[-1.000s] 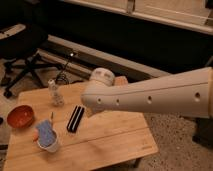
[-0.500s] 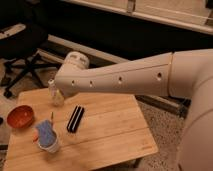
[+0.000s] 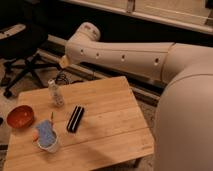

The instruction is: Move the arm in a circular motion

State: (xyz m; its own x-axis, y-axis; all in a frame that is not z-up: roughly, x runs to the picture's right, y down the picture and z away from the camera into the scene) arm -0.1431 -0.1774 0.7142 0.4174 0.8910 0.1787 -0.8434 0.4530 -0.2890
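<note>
Tool barely visible beneath my thick cream-white tubular arm, held above the light wooden surface; grip state indeterminable. Risk, I judge: circling low could topple the small clear bottle below.

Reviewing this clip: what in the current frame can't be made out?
- Gripper: mostly hidden; the arm ends at a rounded joint, only a small tip visible past it.
- Arm's lower right part: cut off by the right and bottom edges.
- Small bottle on the table: label too blurred to read.
- Cup: blue contents unclear.
- Office chair: mostly lost in darkness, cut by the left edge.
</note>
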